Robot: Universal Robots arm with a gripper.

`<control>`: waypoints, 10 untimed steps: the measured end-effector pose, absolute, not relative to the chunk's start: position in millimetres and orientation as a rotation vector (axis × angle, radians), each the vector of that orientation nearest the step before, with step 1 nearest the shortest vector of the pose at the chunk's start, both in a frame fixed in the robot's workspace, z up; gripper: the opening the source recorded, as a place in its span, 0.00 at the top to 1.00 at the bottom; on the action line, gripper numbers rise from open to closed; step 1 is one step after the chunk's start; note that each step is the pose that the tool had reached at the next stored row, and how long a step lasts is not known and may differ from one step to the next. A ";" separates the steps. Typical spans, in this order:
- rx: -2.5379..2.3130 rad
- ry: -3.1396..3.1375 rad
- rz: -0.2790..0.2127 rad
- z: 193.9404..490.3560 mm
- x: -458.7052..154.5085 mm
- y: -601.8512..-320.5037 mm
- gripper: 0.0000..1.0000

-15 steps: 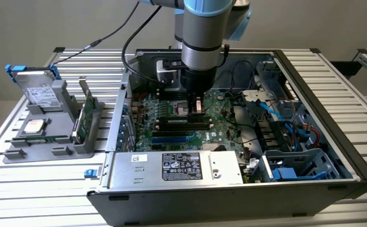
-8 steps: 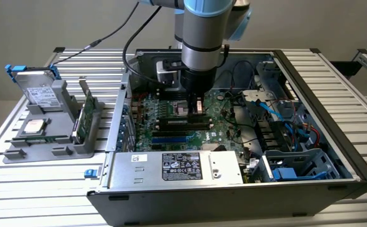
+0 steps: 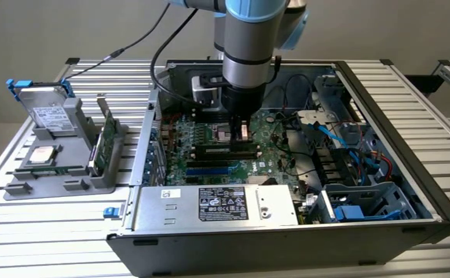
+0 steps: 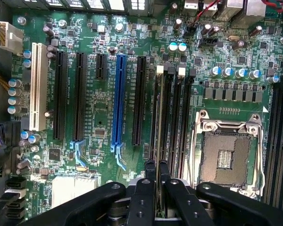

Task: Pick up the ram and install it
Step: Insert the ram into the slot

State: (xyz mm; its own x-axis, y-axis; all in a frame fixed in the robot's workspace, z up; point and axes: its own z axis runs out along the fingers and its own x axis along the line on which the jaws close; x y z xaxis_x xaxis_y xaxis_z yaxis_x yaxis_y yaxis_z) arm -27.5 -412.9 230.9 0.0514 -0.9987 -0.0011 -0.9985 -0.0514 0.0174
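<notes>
My gripper (image 3: 240, 134) hangs inside the open computer case (image 3: 410, 191), low over the green motherboard (image 3: 209, 168). In the wrist view its two black fingers (image 4: 150, 181) are shut on the ram (image 4: 158, 136), which I see edge-on as a thin strip. The ram runs along a black memory slot with a white latch (image 4: 160, 70) at its far end, beside the bare CPU socket (image 4: 225, 155). Whether it is seated in the slot I cannot tell. A second slot with a white latch (image 4: 181, 71) lies right beside it.
A grey holder (image 3: 55, 168) stands at the exterior view's left with a silver hard drive (image 3: 47, 113) on blue rails and an upright green card (image 3: 106, 136). Around the gripper are the power supply (image 3: 217, 202), blue cables (image 3: 333, 136) and drive cages (image 3: 363, 202).
</notes>
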 end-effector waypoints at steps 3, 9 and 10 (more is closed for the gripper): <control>2.269 -2.156 -0.020 230.1 -27.5 -413.0 0.87; 2.267 -2.158 -0.020 229.0 -27.5 -413.0 0.87; 2.266 -2.158 -0.020 229.0 -27.5 -413.0 0.87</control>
State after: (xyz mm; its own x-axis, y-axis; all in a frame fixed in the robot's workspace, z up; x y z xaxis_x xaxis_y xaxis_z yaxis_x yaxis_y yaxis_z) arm -27.5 -413.0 229.0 0.0489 -0.9988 -0.0010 -0.9986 -0.0489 0.0175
